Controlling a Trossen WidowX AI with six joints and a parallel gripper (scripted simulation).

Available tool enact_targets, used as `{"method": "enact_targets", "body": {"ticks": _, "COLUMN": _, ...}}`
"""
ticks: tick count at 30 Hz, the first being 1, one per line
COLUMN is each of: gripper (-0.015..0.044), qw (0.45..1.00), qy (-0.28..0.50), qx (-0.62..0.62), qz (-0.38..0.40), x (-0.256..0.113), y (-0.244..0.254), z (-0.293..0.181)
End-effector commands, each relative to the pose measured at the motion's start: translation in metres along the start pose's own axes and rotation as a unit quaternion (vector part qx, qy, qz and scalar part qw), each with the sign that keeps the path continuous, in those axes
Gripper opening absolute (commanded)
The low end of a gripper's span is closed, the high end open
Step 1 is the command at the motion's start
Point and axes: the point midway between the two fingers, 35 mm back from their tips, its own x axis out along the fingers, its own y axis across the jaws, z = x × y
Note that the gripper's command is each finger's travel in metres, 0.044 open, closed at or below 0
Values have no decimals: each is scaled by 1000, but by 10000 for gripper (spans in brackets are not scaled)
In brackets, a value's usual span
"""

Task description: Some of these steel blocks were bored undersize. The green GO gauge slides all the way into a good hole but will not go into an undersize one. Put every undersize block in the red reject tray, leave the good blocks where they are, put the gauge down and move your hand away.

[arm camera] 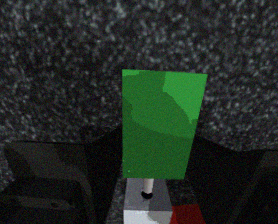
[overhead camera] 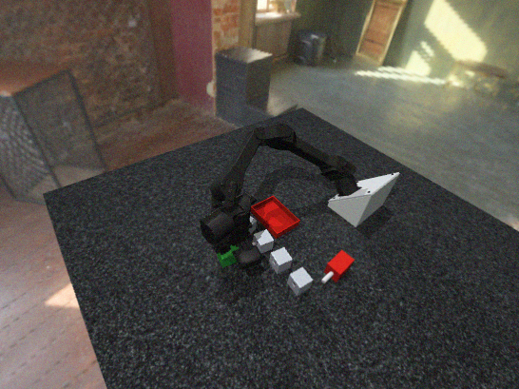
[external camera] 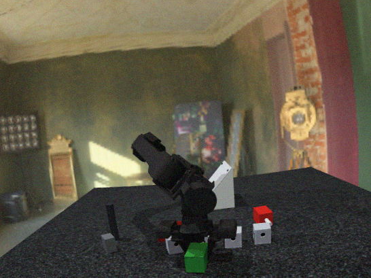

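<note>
Behind a dark speckled tabletop [overhead camera: 181, 324] [external camera: 44, 262], sunlight stripes a green wall [overhead camera: 428, 1] [external camera: 112, 82].

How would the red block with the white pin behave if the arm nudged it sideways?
The red block with the white pin would probably slide rather than roll, given its flat faces. It looks rigid, so it likely wouldn't bend. The pin sticking out could catch on something and swing it round.
</note>
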Motion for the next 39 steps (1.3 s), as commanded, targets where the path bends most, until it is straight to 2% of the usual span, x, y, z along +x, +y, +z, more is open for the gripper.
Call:
{"method": "enact_targets", "body": {"ticks": 1, "gripper": 0, "qw": 1000, "qy": -5, "qx": -3, "qz": 0, "x": -4, "y": 2, "z": -1}}
{"method": "enact_targets", "body": {"ticks": 39, "gripper": 0, "qw": 1000, "qy": -5, "qx": -3, "qz": 0, "x": -2, "y": 3, "z": -1}}
